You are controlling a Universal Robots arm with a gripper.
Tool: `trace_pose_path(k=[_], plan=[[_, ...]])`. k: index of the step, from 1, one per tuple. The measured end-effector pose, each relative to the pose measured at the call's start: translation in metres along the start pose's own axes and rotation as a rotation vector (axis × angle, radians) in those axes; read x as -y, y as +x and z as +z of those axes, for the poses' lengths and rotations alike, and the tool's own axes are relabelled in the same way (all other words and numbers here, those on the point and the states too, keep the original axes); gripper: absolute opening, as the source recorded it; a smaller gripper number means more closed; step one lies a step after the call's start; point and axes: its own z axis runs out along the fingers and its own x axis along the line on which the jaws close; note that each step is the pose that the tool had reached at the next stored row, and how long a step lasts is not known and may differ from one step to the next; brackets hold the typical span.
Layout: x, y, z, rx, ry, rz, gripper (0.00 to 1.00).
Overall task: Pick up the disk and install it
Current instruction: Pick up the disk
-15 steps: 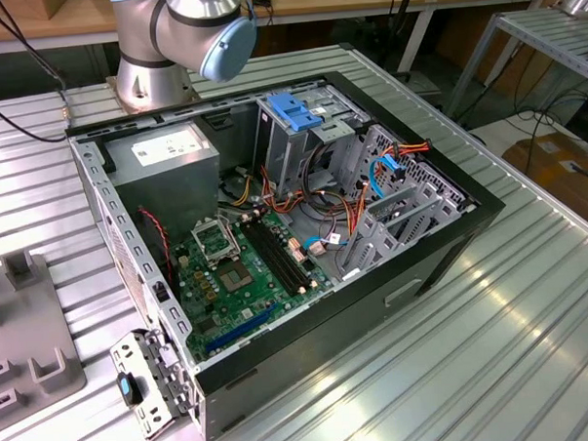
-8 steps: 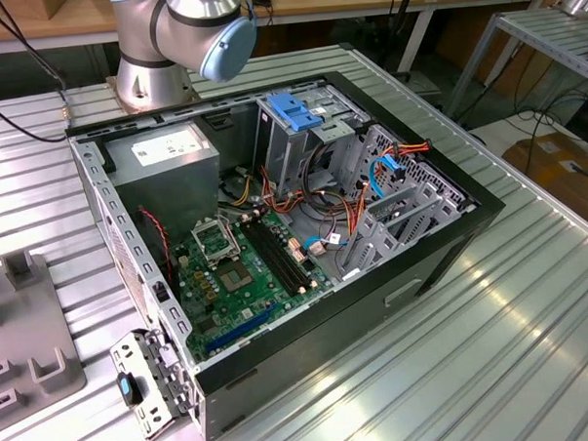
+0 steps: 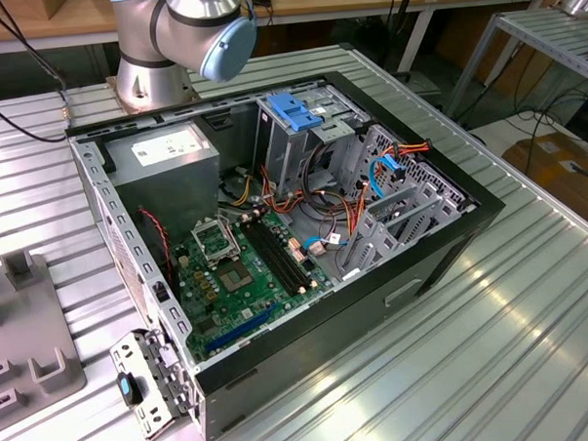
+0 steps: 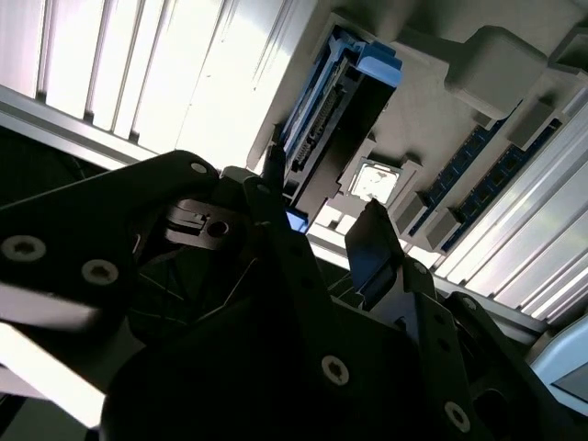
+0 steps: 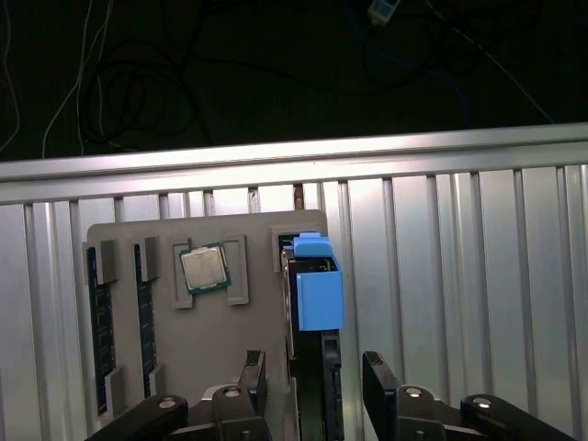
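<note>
The gripper [image 5: 317, 397] is open and holds nothing. Its two dark fingers [image 5: 255, 381] stand either side of the disk [image 5: 317, 303] with a gap showing on each side. The disk stands on edge in a slot along one side edge of the grey parts tray [image 5: 248, 322], the edge farthest from the memory modules [image 5: 101, 312], with a processor [image 5: 202, 268] seated between them. A blue plastic rail [image 5: 319, 285] caps the disk's far end. The step in hand looks like the grasp. It would go best with the fingers centred on the disk's two flat faces, low enough to bite the metal body rather than the blue plastic. They should close squarely so the disk does not twist in its slot. The tray lies near the edge of a ribbed aluminium table [image 5: 441, 276], and beyond that edge is dark floor with loose cables [image 5: 138, 101]. In the exterior view an open computer case [image 3: 428, 273] lies on the table. A blue-latched drive cage [image 3: 299, 113] is inside it, with wooden benches [image 3: 294, 4] behind.
</note>
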Motion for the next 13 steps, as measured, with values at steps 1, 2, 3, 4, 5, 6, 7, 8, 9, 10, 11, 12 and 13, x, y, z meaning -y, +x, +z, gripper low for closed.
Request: trace_pose_path(k=[1, 2, 3, 4, 5, 6, 7, 8, 9, 10, 11, 12, 13], plan=[[0.0, 0.0, 0.0, 0.0, 0.0, 0.0, 0.54], [0.0, 0.0, 0.0, 0.0, 0.0, 0.0, 0.54], [0.0, 0.0, 0.0, 0.0, 0.0, 0.0, 0.54], [0.0, 0.0, 0.0001, 0.0, 0.0, 0.0, 0.54], [0.0, 0.0, 0.0002, 0.0, 0.0, 0.0, 0.54], [0.0, 0.0, 0.0007, 0.0002, 0.0003, 0.0, 0.54], [0.0, 0.0, 0.0017, 0.0001, 0.0002, 0.0, 0.54], [0.0, 0.0, 0.0027, 0.0, 0.0001, 0.0, 0.54], [0.0, 0.0, 0.0039, 0.0001, 0.0001, 0.0, 0.54], [0.0, 0.0, 0.0051, 0.0, 0.0001, 0.0, 0.54], [0.0, 0.0, 0.0065, 0.0, 0.0001, 0.0, 0.54], [0.0, 0.0, 0.0078, 0.0, 0.0001, 0.0, 0.54], [0.0, 0.0, 0.0088, 0.0, 0.0001, 0.0, 0.54]])
